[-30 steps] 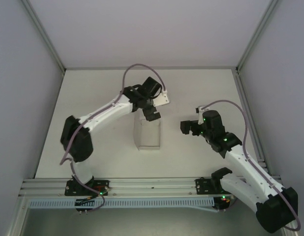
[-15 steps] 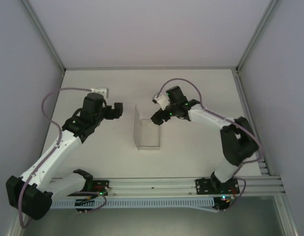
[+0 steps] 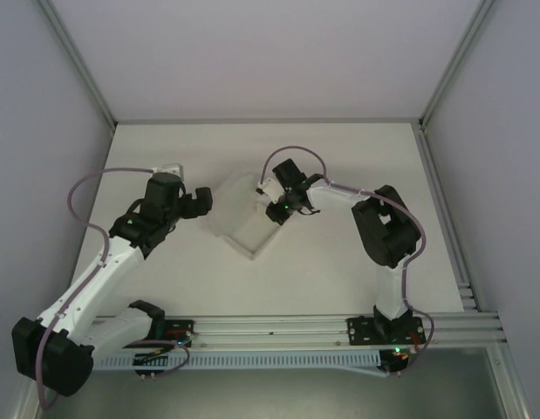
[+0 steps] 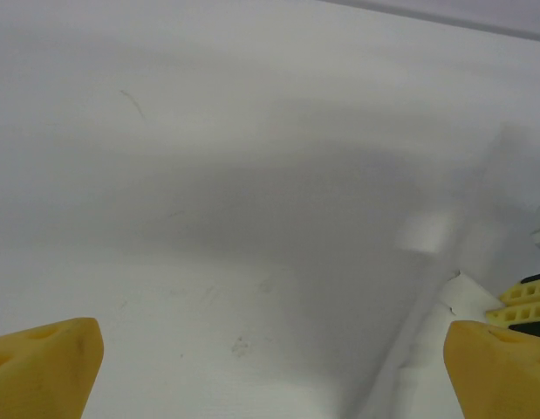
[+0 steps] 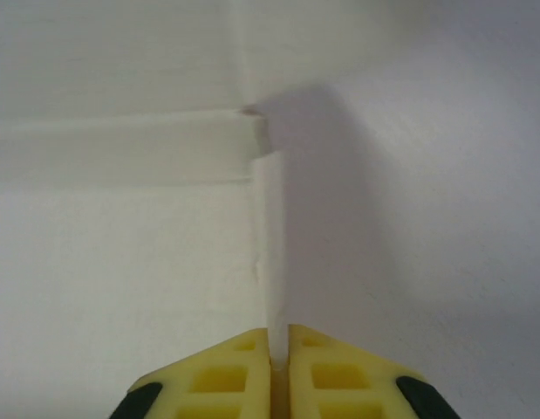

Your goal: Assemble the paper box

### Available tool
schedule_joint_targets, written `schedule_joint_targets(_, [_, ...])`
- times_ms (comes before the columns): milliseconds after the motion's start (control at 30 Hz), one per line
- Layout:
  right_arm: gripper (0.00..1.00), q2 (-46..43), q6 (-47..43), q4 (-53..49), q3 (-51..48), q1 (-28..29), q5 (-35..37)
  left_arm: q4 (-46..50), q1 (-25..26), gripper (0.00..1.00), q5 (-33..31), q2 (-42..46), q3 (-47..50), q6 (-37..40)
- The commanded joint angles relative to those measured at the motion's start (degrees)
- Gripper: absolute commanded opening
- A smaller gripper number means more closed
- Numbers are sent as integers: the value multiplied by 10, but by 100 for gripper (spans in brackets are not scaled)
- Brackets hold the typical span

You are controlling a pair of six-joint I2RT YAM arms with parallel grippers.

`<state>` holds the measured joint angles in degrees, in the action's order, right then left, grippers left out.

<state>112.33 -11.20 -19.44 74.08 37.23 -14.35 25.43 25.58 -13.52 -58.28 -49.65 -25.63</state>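
Turning is the main change: half a second ago the paper box (image 3: pixel 243 225) sat square to the desk (image 3: pixel 339 157) edges, and it now lies skewed on a diagonal, one corner pointing toward the arm bases, and it has shifted slightly to the left. The right gripper (image 3: pixel 276 212) was already at the box's far right corner then and is there now, with its arm folded more steeply at the elbow. The left arm has hardly moved.

The box rests on the middle of the desk. It is a low, open-topped rectangle of thin off-white paper that is barely darker than the surface under it. Its short walls stand up, and the near edge shows as a pale ridge. In the right wrist view, the right gripper (image 5: pixel 280 336) is clenched on one thin upright wall of the box (image 5: pixel 121 144), with the paper edge pinched between the yellow pads. A folded ledge meets that wall at a corner beyond.

The left gripper (image 3: pixel 202 201) hovers close beside the box's left side, released, its yellow fingertips (image 4: pixel 51 358) spread wide.
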Motion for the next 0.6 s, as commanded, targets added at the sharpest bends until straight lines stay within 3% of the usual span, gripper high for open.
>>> schedule_joint_targets(0, [5, -38, 119, 26, -49, 12, 119, -22, -4, 100, -5, -7, 4, -16])
schedule_joint_targets(167, [3, -86, 370, 82, -158, 46, 254, -45, -3, 100, 0, -23, 5, -23])
schedule_joint_targets(300, [9, -87, 459, 56, -163, 97, 340, -61, -4, 100, 37, -47, -5, -9])
schedule_joint_targets(433, [25, -101, 482, 46, -155, 123, 372, -96, -4, 100, 128, -68, -2, 40])
schedule_joint_targets(567, [53, -169, 456, 31, -167, 124, 409, -111, -4, 100, 159, -65, 13, 73])
